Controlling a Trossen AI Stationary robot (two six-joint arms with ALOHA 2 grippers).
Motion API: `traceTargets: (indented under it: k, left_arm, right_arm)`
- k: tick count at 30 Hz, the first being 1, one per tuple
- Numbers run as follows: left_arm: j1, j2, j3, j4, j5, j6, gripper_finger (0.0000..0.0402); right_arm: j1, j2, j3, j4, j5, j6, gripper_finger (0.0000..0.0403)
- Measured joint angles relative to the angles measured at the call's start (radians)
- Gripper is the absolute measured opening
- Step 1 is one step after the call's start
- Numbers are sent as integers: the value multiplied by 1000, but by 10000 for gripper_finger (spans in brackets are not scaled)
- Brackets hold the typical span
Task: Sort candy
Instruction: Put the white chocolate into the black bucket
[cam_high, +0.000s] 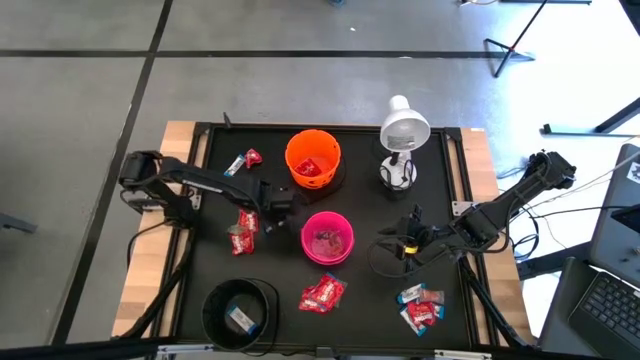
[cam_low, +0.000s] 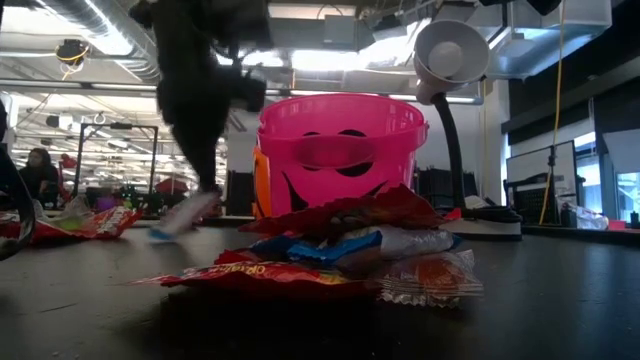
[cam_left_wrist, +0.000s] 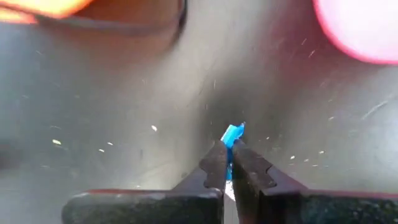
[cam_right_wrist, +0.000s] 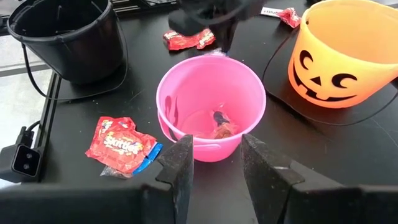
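My left gripper (cam_high: 279, 207) (cam_left_wrist: 229, 159) is between the orange bowl (cam_high: 313, 160) and the pink bowl (cam_high: 327, 238), shut on a blue-and-white candy (cam_left_wrist: 234, 132). In the low view that candy (cam_low: 184, 216) hangs under the dark arm. My right gripper (cam_high: 405, 246) (cam_right_wrist: 217, 163) waits open to the right of the pink bowl (cam_right_wrist: 210, 102), which has a few sweets inside. Candy piles lie on the mat: red ones (cam_high: 243, 232) by the left gripper, a pile (cam_high: 322, 293) near the front edge, and another pile (cam_high: 420, 308) at the right front. The black bowl (cam_high: 240, 312) holds one sweet. My left gripper pinches the blue-and-white candy between its two fingertips (cam_left_wrist: 216, 163), pointing down at the mat. A blue wrapper end (cam_left_wrist: 235, 130) sticks out past the tips. In the low view the sweet hangs slanting below the fingers; whether its lower end touches the mat I cannot tell.
A white desk lamp (cam_high: 402, 135) stands at the far right of the mat, its cable looping toward my right gripper. More candy (cam_high: 245, 160) lies left of the orange bowl. A red sweet packet (cam_right_wrist: 121, 146) lies on the mat beside the pink bowl.
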Motion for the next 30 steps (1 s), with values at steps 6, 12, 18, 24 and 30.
traceTargets:
  k: [6, 12, 18, 24, 30]
  left_arm:
    - [-60, -145, 94, -85, -22, 6, 1]
    - [-217, -309, 189, -87, -33, 11, 1]
    - [-461, -371, 313, -146, -64, 31, 1]
    - [-681, -369, 345, -173, -95, -81, 0]
    - [-820, -349, 345, -194, -204, -218, 0]
  right_arm:
    - [0, 0, 0, 0, -5, 0, 131]
    - [0, 0, 0, -1, -5, 0, 131]
    - [0, 0, 0, 0, -4, 0, 131]
    - [0, 0, 0, 5, -5, 0, 131]
    - [0, 0, 0, 21, -6, 0, 131]
